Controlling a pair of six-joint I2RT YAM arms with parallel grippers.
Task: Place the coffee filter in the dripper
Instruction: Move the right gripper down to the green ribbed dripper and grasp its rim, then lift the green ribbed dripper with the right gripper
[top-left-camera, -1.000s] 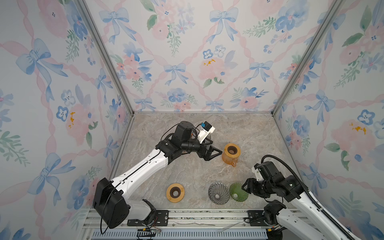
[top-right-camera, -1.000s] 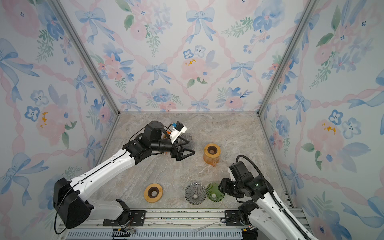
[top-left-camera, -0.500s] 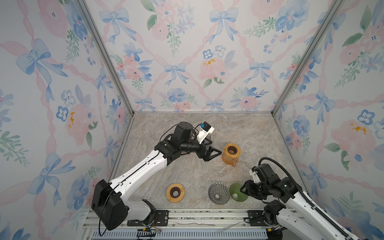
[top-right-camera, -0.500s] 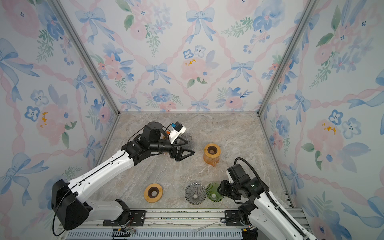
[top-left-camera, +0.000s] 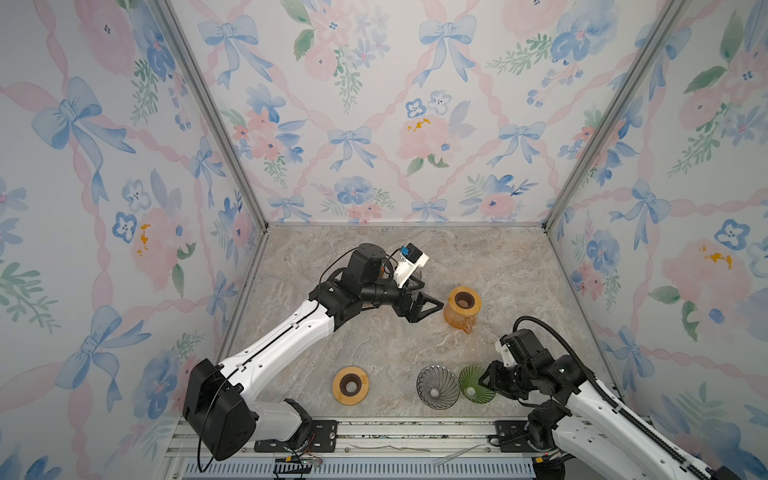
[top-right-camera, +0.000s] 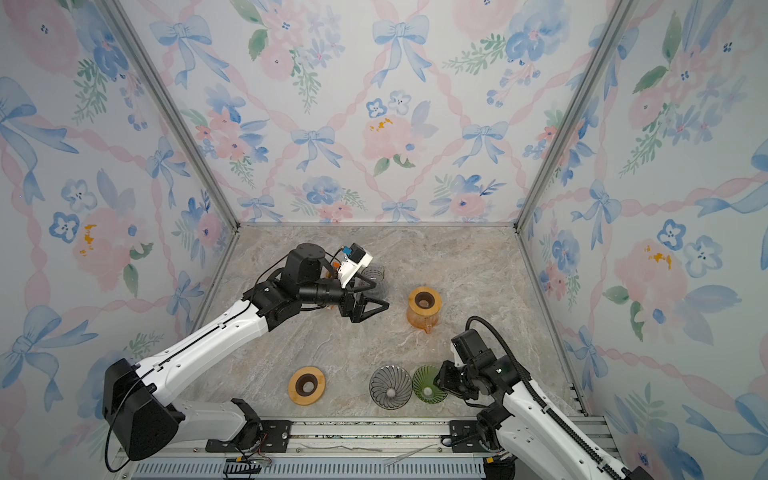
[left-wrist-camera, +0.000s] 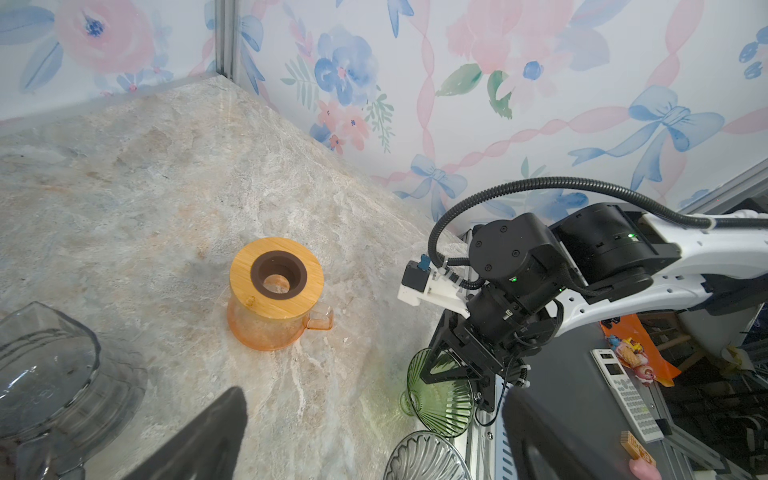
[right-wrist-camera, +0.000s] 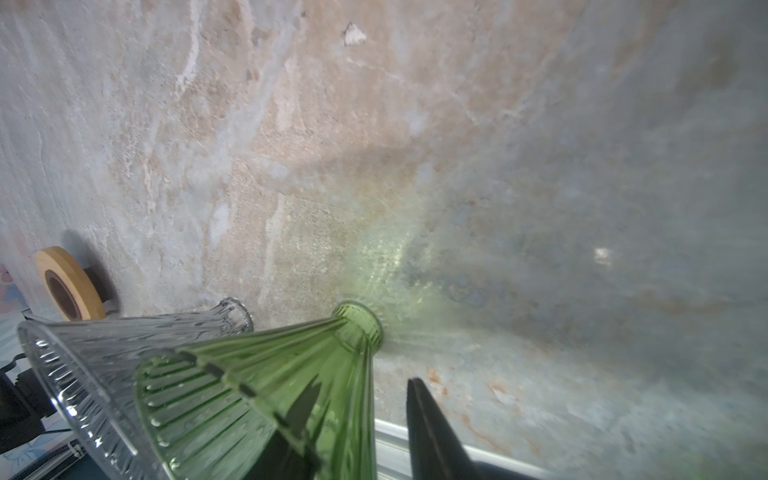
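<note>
A green ribbed glass cone (top-left-camera: 468, 383) (top-right-camera: 424, 384), which I take for the coffee filter, stands on its narrow end near the front edge. My right gripper (top-left-camera: 484, 380) (right-wrist-camera: 363, 384) is open and straddles its wall: one finger is inside the cone (right-wrist-camera: 270, 374), the other outside with a gap left. An orange glass pot with a wooden collar (top-left-camera: 462, 307) (left-wrist-camera: 274, 299), seemingly the dripper, stands mid-table to the right. My left gripper (top-left-camera: 432, 295) (left-wrist-camera: 374, 392) hovers wide open and empty just left of the pot.
A clear ribbed glass cone (top-left-camera: 436, 384) (right-wrist-camera: 104, 353) touches the green one on its left. A wooden ring with a dark centre (top-left-camera: 350, 384) lies further left. A clear glass vessel (left-wrist-camera: 45, 365) stands behind the left gripper. Metal rails (top-left-camera: 415, 432) run along the front edge.
The right gripper has slid in over the green cone's rim and its jaws have narrowed around the wall. The left arm has hardly moved.
</note>
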